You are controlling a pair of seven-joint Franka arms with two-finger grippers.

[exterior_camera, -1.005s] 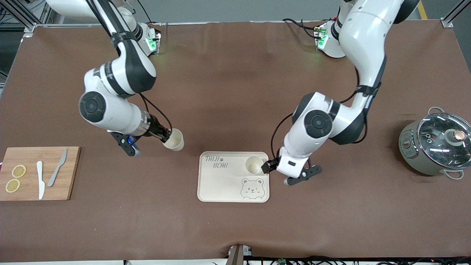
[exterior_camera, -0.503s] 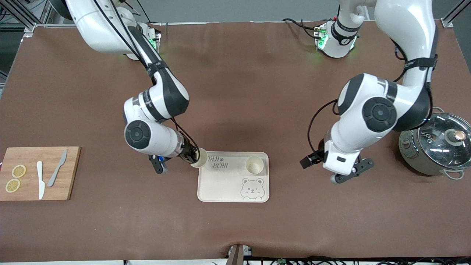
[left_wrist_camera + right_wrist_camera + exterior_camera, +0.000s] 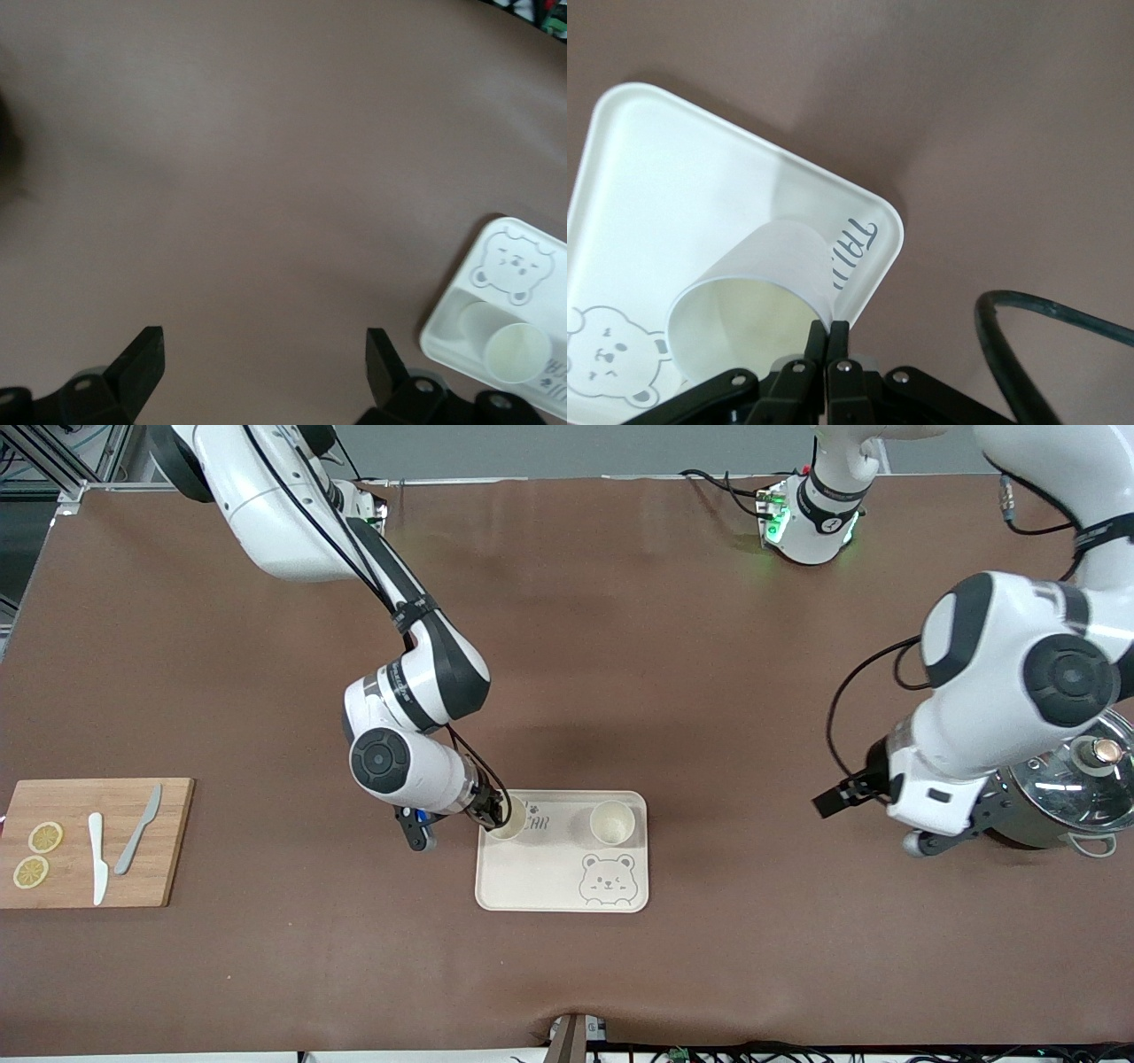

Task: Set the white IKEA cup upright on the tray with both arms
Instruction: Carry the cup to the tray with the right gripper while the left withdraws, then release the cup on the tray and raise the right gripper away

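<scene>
Two white cups: one (image 3: 612,822) stands upright on the tray (image 3: 549,868); the other (image 3: 508,826), pinched by the right gripper (image 3: 496,815), hides part of its lettering. The left gripper (image 3: 833,802) hangs wide open, empty, beside the steel pot (image 3: 1076,779), at three o'clock from the tray.
</scene>
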